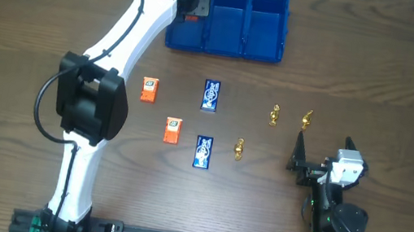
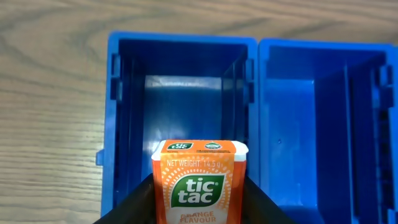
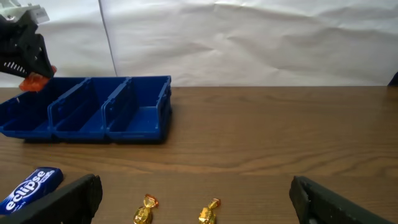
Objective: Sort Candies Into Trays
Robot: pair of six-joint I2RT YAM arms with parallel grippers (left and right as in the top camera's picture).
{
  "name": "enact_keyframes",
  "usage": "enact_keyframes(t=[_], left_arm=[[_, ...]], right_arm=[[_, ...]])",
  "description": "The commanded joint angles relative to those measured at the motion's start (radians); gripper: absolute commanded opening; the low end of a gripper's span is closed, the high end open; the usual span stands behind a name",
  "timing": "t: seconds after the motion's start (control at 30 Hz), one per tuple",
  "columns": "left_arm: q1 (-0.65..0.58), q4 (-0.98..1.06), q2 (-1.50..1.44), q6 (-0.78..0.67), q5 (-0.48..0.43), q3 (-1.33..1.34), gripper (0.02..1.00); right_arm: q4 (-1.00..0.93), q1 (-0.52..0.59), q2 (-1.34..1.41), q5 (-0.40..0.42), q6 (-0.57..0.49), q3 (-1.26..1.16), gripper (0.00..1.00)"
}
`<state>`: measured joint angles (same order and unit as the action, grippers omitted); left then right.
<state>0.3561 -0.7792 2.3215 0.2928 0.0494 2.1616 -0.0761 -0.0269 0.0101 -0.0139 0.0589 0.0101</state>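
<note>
The small orange plastic mint box (image 2: 200, 186) sits tilted, clamped in the left hand (image 2: 199, 210), above the left-end compartment of the blue three-compartment plastic tray (image 2: 183, 40). Two more orange boxes (image 1: 149, 89) (image 1: 174, 130), two blue gum packs (image 1: 211, 95) (image 1: 202, 152) and three gold-wrapped candies (image 1: 274, 115) (image 1: 306, 118) (image 1: 239, 149) lie on the dark wooden bench (image 1: 376, 84) (all short of the tray). The right hand (image 1: 299, 150) is held up near the candies — fingers spread, grasping nothing.
</note>
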Motion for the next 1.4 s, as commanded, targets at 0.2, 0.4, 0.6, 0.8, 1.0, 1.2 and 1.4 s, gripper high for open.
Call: enact_keyframes(t=[0.2, 0.4, 0.6, 0.8, 1.0, 1.2, 1.4], left_arm=[[-0.021, -0.032, 0.001, 0.007, 0.002, 0.039, 0.524], [-0.022, -0.038, -0.088, 0.000, 0.003, -0.009, 0.947], [0.009, 0.208, -0.678, 0.011, 0.025, -0.663, 0.958], [0.029, 0.283, -0.850, 0.037, 0.064, -1.056, 0.958], [0.025, 0.391, -0.763, 0.052, 0.064, -1.210, 0.952], [0.005, 0.422, -0.644, 0.051, 0.063, -1.216, 0.941], [-0.023, 0.444, -0.563, 0.043, 0.047, -1.216, 0.925]], right_arm=[[-0.006, -0.004, -0.007, 0.005, -0.012, -0.002, 0.998], [-0.006, -0.004, -0.007, 0.005, -0.012, -0.002, 0.998], [-0.006, -0.004, -0.007, 0.006, -0.012, -0.002, 0.998], [-0.006, -0.004, -0.007, 0.006, -0.012, -0.002, 0.998], [-0.006, -0.004, -0.007, 0.005, -0.012, -0.002, 0.998], [-0.006, -0.004, -0.007, 0.005, -0.012, -0.002, 0.998], [-0.006, -0.004, -0.007, 0.005, -0.012, -0.002, 0.998]])
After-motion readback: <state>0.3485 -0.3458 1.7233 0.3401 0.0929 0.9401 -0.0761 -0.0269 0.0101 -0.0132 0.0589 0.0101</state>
